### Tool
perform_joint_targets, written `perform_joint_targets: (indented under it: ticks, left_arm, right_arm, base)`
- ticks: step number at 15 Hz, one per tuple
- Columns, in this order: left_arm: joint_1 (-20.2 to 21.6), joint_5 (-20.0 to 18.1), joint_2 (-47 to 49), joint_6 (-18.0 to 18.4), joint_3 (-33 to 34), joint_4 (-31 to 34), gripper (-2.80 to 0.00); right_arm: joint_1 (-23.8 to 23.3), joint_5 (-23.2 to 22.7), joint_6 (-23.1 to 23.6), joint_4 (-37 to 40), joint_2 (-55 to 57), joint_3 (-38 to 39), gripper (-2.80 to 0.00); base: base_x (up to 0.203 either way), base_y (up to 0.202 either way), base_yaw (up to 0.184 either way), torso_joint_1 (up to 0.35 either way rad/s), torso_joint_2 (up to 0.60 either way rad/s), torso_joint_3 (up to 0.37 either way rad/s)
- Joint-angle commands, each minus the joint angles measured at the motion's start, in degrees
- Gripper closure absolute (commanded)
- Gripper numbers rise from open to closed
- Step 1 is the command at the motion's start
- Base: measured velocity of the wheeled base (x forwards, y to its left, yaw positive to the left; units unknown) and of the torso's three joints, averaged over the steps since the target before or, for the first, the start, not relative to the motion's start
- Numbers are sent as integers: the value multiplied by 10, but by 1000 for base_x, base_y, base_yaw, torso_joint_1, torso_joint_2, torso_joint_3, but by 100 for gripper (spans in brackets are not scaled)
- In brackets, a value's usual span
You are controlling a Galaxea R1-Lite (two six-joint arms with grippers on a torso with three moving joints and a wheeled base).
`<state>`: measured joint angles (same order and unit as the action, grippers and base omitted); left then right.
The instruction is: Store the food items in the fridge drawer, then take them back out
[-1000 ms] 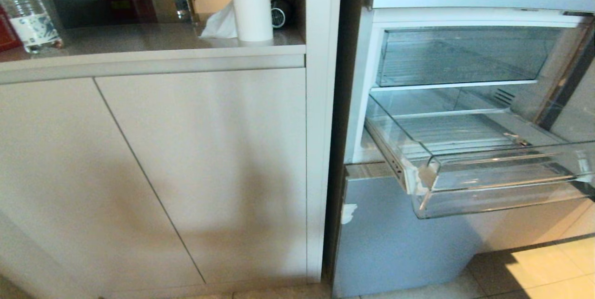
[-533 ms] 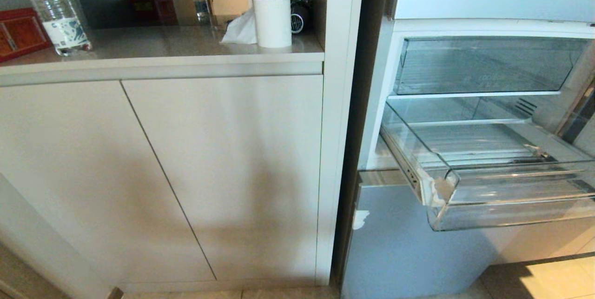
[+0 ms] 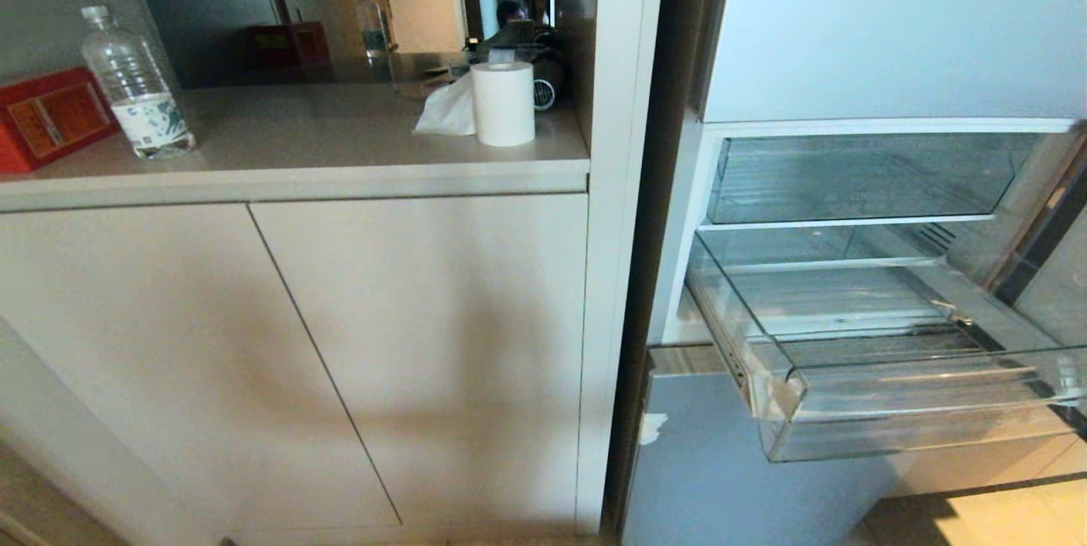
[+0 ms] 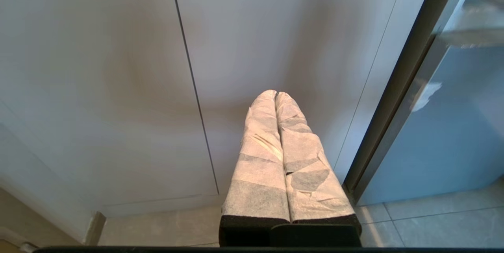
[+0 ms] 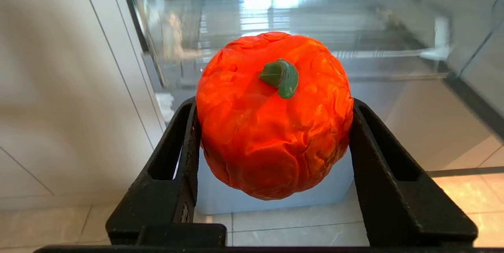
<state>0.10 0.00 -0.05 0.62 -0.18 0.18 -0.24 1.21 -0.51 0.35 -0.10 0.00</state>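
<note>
We judge the step in hand to be carrying the red fruit (image 5: pixel 274 115) to the fridge drawer (image 3: pixel 892 410), which stands pulled out at the lower right of the head view with no food visible on its ribbed floor. To place well, we bring the fruit above the open top of this drawer, not toward the deeper clear bin (image 3: pixel 858 181) above it, and we clear the chipped front corner (image 3: pixel 783 397) before lowering. We release only once the fruit sits low over the ribbed floor, since a round glossy thing is likely to roll.

The right gripper (image 5: pixel 271 115) holds the fruit: its two black jaws press on opposite sides, with the green stem facing the camera at centre frame. In the right wrist view the drawer's transparent front fills the upper part of the frame beyond the fruit.

The left gripper (image 4: pixel 275 97) has its padded fingers (image 4: pixel 258 154) pressed together on nothing, pointing at the pale cabinet doors (image 4: pixel 118 68). Neither arm appears in the head view.
</note>
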Motion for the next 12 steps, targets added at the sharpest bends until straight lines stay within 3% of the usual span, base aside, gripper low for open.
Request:
perform_joint_targets:
  ticks: [1, 3, 7, 12]
  left_arm:
    - [0, 0, 0, 0, 0, 0, 0]
    - [0, 0, 0, 0, 0, 0, 0]
    - [0, 0, 0, 0, 0, 0, 0]
    - [0, 0, 0, 0, 0, 0, 0]
  right_arm:
    - [0, 0, 0, 0, 1, 0, 0]
    - [0, 0, -5, 0, 1, 0, 0]
    - [0, -3, 4, -1, 17, 0, 0]
    - [12, -6, 19, -83, 237, -29, 0]
  base:
    - [0, 0, 0, 292, -576, -286]
    - [0, 0, 0, 205, -410, -201]
    - [0, 0, 0, 19, -39, -17]
    - [0, 0, 0, 0, 0, 0]
